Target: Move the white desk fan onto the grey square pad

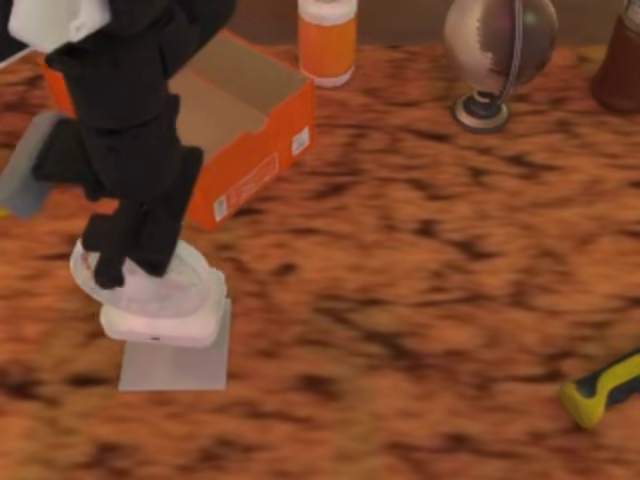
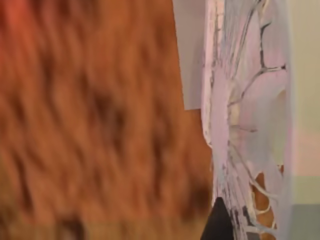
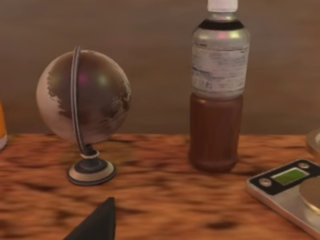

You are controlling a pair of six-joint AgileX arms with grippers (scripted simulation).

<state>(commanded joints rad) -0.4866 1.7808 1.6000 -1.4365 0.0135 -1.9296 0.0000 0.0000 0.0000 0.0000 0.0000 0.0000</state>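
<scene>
**Mottled orange-brown table and its load**

I saw the table carrying the grey square pad just below my left gripper, with the white desk fan standing on the pad's far part. Behind that gripper sat an open orange shoebox. Well off to its right stood an orange bottle, a globe, a brown bottle and a scale; a yellow-and-black tool lay at the right edge.
</scene>
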